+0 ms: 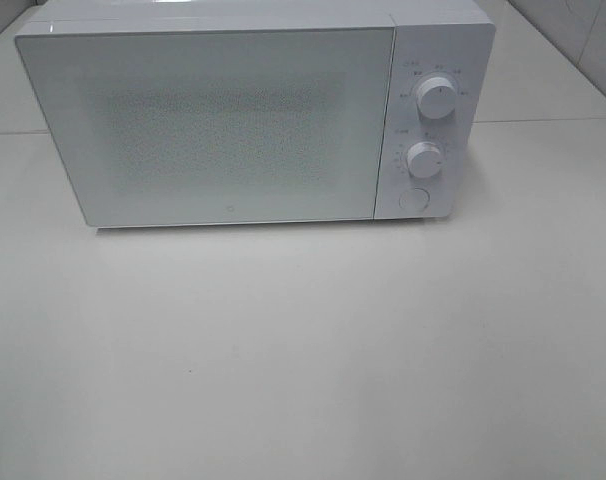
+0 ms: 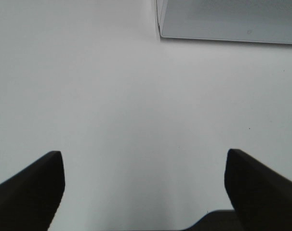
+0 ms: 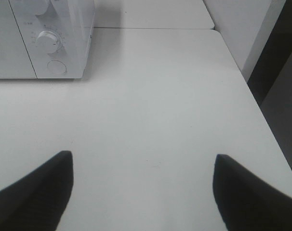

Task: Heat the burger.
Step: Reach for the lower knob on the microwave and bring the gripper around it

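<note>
Both pairs of jaws stand wide with nothing between them. My left gripper (image 2: 143, 158) hangs over the bare white table (image 1: 303, 350), with a front corner of the microwave (image 2: 228, 19) at the upper right of its wrist view. My right gripper (image 3: 143, 158) hangs over the same table, with the control panel (image 3: 54, 43) at the upper left of its view.

I see the burger in none of my views. The microwave fills the upper part of the high view with its door (image 1: 213, 125) shut, and the speckled glass is too clouded for me to tell whether the burger sits inside. That is my main risk: if I turn the lower knob (image 1: 424, 159) on a guess, I may run an empty oven.

The round button (image 1: 414, 199) lies just below that knob and the upper knob (image 1: 437, 98) is near above it, so wide jaws coming in off line could catch the wrong control. A hard push on the panel might also slide the oven on this smooth top.
</note>
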